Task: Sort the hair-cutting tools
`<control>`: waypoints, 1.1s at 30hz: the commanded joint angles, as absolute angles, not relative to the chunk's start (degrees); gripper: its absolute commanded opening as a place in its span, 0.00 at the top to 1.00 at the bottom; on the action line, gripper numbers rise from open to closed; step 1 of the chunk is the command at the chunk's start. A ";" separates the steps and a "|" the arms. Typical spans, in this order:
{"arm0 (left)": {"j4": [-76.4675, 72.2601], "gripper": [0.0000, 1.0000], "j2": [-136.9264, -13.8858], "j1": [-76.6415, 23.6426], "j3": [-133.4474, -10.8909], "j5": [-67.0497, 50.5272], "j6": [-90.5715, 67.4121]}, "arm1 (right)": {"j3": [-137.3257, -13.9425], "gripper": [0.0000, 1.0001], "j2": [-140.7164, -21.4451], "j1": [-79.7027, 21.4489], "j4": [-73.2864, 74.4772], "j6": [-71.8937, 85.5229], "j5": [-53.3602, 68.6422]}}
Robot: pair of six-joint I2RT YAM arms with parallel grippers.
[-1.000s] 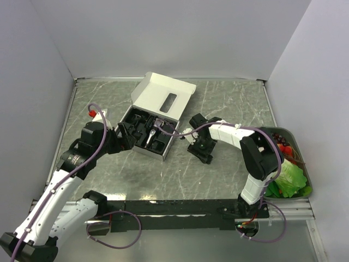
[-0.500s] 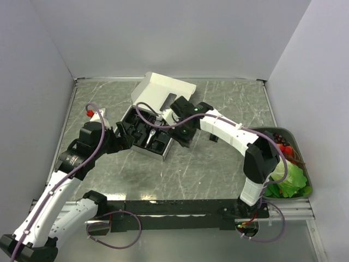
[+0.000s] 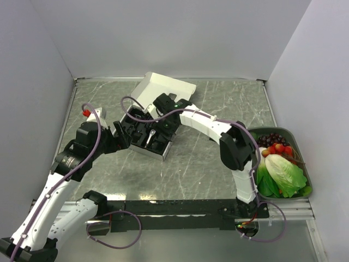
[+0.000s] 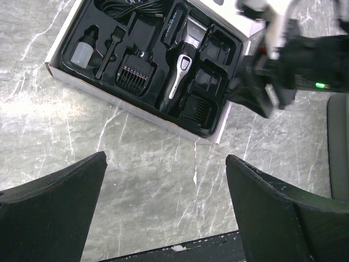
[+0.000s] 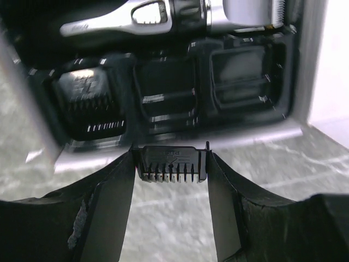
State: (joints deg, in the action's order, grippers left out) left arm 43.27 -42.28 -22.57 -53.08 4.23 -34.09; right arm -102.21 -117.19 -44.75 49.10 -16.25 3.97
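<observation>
The black and silver hair clipper (image 4: pixel 180 71) lies in the black tray of the white box (image 3: pixel 143 150), with black comb attachments (image 4: pixel 133 79) in slots beside it. My right gripper (image 5: pixel 172 164) is shut on a small black comb attachment (image 5: pixel 172 162) and holds it just off the box's edge, in front of the tray slots (image 5: pixel 163 87). The clipper also shows in the right wrist view (image 5: pixel 163 13). In the top view the right gripper (image 3: pixel 166 128) is over the box's right side. My left gripper (image 4: pixel 165 164) is open and empty over bare table, left of the box (image 3: pixel 117 139).
The box lid (image 3: pixel 163 90) stands open behind the tray. A small white bottle (image 4: pixel 82 53), a brush and a coiled cable lie in the tray. A green bin (image 3: pixel 299 143) of lettuce and red fruit sits at the right edge. Grey walls enclose the table.
My right arm has swung left from the table right of the box to the box's right edge. My left arm has shifted slightly left.
</observation>
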 commanded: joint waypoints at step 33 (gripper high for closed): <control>45.00 0.03 -40.69 -22.59 -55.02 5.71 -37.09 | -104.50 0.50 -124.63 -46.76 45.88 -15.56 4.48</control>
State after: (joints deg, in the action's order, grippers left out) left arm 45.58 -40.97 -22.57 -53.76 5.72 -36.25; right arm -106.87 -125.29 -46.46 43.00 -15.29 2.35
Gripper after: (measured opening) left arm 0.966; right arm 0.588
